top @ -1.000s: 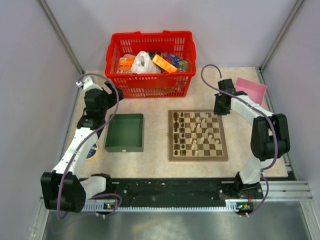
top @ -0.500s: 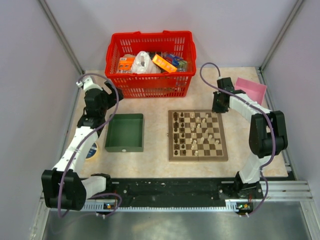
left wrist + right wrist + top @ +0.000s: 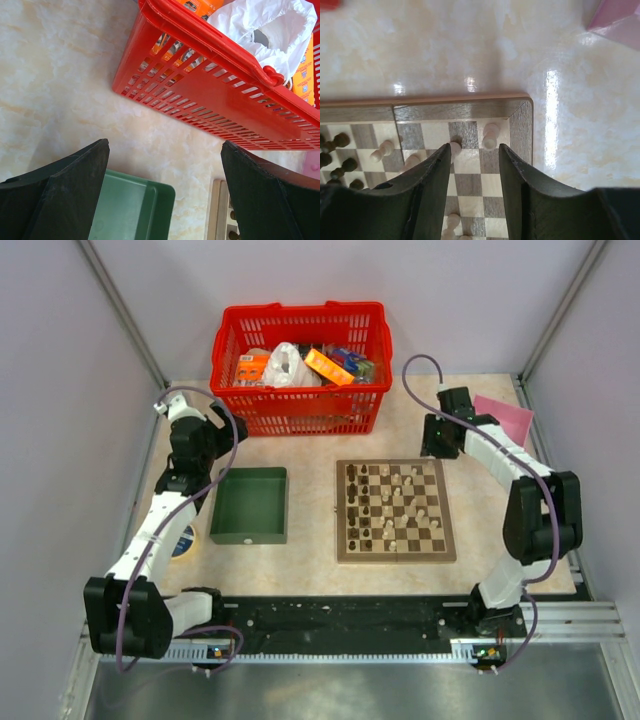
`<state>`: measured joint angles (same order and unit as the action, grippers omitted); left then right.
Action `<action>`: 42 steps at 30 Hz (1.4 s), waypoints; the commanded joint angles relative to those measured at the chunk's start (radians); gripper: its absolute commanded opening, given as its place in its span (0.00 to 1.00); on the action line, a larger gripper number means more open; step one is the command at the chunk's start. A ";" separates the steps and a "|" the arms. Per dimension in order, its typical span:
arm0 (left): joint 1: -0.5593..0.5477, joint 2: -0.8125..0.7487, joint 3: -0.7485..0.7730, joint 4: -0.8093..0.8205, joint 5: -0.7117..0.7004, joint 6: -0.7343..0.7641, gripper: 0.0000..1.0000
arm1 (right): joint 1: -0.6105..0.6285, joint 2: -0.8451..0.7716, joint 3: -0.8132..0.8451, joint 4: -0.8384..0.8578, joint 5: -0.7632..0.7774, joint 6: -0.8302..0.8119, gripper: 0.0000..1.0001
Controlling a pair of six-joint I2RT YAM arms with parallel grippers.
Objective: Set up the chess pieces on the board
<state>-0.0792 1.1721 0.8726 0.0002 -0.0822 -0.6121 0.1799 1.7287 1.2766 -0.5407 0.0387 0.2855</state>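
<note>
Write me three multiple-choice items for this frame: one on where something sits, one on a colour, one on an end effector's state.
1. Where is the green tray relative to the board?
A) on the robot's left of it
B) inside the basket
C) on top of it

2. What colour is the basket at the far edge?
A) blue
B) red
C) yellow

3. How is the right end effector?
A) shut on a pale piece
B) open, holding nothing
C) out of every view

Answers:
1 A: the top view shows the tray apart from the board, on the left arm's side.
2 B: its mesh walls are red in the top and left wrist views.
3 B: in the right wrist view its jaws stand apart with only board squares between them.
</note>
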 commanded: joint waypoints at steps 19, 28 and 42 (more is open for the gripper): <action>0.007 -0.031 -0.004 0.053 0.009 -0.005 0.99 | 0.058 -0.458 -0.226 -0.143 0.038 0.058 0.47; 0.007 -0.031 -0.026 0.076 0.028 -0.020 0.99 | 0.058 -0.610 -0.387 -0.239 0.037 0.161 0.45; 0.007 -0.037 -0.043 0.075 0.027 -0.014 0.99 | 0.072 -0.598 -0.505 -0.189 -0.036 0.259 0.45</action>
<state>-0.0780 1.1667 0.8425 0.0231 -0.0601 -0.6292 0.2352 1.1339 0.7792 -0.7677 0.0124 0.5171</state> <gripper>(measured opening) 0.987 0.448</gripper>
